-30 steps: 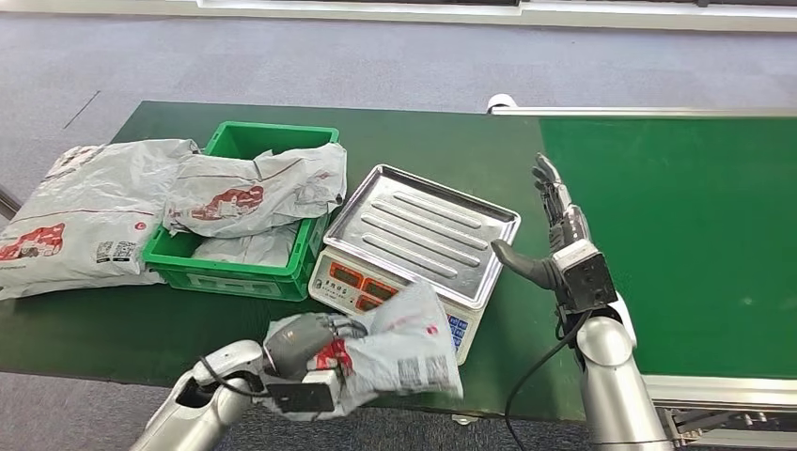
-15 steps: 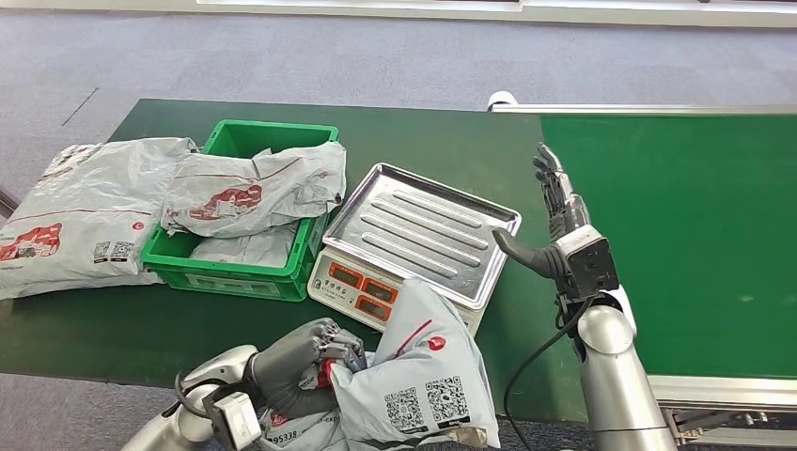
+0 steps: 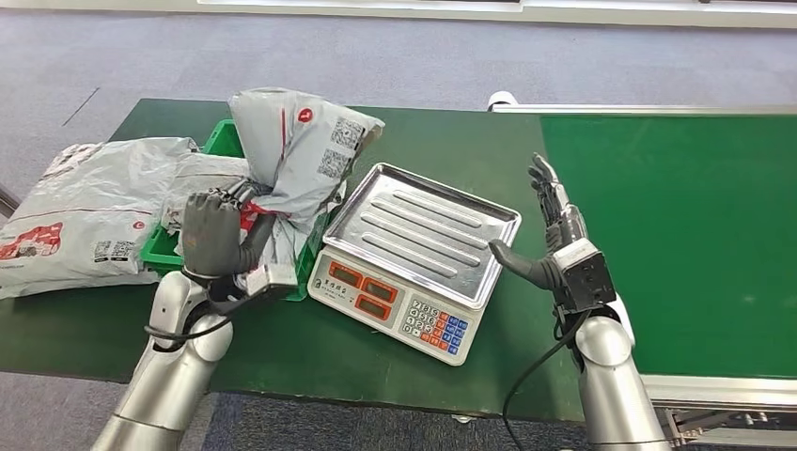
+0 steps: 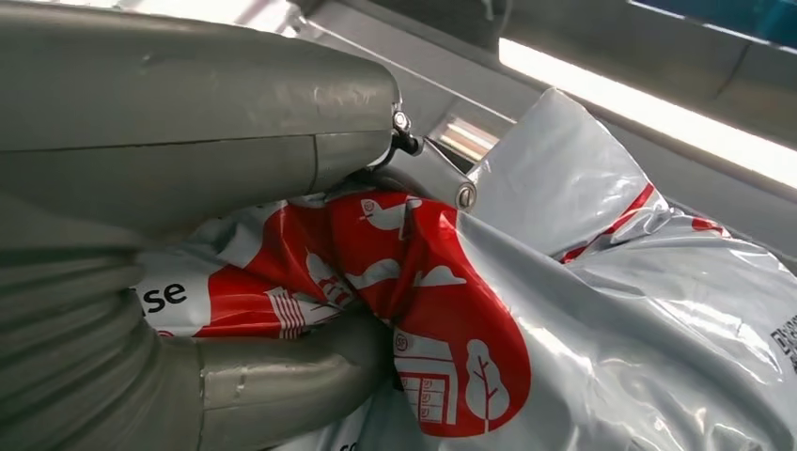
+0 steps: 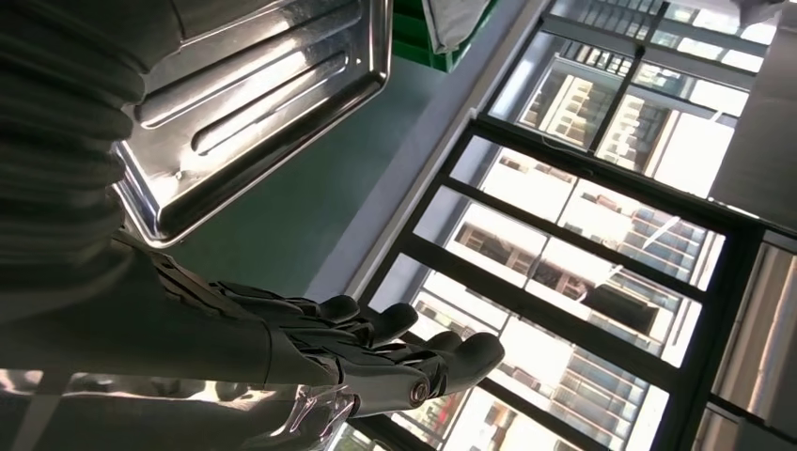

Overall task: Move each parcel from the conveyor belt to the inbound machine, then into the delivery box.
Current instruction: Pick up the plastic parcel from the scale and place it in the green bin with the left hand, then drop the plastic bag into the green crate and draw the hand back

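Where the left robot hand grips, the parcel hides the crate.

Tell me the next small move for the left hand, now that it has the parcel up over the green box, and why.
Probably lower it a little and let go. The left hand grips the grey parcel by a bunched end, held above the green box, which already holds parcels. The scale's tray is bare and the right hand waits open beside it, so the drop seems the only step left.
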Controlling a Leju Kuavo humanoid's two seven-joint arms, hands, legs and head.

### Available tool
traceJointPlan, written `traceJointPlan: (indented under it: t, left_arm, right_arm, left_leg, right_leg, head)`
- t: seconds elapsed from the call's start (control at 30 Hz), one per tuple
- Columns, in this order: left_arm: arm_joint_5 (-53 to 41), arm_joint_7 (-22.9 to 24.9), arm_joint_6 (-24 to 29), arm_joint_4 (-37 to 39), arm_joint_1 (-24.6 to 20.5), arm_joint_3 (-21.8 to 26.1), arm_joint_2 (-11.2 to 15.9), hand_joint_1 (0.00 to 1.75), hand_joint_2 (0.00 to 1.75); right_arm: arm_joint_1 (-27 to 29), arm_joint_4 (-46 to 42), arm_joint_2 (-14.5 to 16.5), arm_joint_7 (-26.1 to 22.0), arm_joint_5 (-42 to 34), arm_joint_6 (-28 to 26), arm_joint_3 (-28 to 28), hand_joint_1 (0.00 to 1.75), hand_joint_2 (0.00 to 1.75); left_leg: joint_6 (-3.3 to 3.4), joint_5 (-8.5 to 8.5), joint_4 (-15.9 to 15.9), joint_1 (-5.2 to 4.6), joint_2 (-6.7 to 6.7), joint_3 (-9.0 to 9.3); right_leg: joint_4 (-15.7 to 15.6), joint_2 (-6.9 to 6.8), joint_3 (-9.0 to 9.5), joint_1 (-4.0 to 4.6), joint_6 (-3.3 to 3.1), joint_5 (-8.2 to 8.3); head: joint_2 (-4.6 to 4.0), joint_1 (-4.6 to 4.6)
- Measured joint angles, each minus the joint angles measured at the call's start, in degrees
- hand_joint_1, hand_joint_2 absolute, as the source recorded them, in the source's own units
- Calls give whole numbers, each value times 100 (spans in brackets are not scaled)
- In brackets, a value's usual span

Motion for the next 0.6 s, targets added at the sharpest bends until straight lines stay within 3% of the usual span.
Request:
traceJointPlan:
  t: [0.33, 0.4, 0.5, 0.6]
  left_arm:
    - [-1365, 1108, 530, 1752, -1227, 294, -23, 175, 175]
    - [-1773, 1514, 316, 2227, -1538, 298, -11, 175, 175]
    - [-2265, 2077, -448, 3056, -2073, 298, -11, 157, 175]
    - [-2393, 2261, -1127, 3778, -2518, 298, -54, 147, 175]
  right_arm:
    - [-141, 102, 41, -4, 0, -3, 46, 0, 175]
    - [-167, 128, 47, -4, -1, -4, 47, 0, 175]
    - [-218, 177, 62, -10, -2, -5, 49, 0, 175]
    - [-252, 236, 65, -24, -2, -4, 49, 0, 175]
  left_leg:
    - [0, 0, 1, 1, -3, -5]
    - [1, 2, 2, 1, -7, -6]
    - [-2, 4, 2, 1, -5, -6]
    - [-4, 5, 2, 1, -1, -6]
  right_leg:
    - [0, 0, -6, -1, -2, 1]
    - [0, -3, -6, -1, -2, 1]
    - [1, -1, -7, -1, -5, 5]
    - [1, 2, -9, -1, -6, 8]
  head:
    - [0, 0]
    - [0, 0]
    - [0, 0]
    - [0, 0]
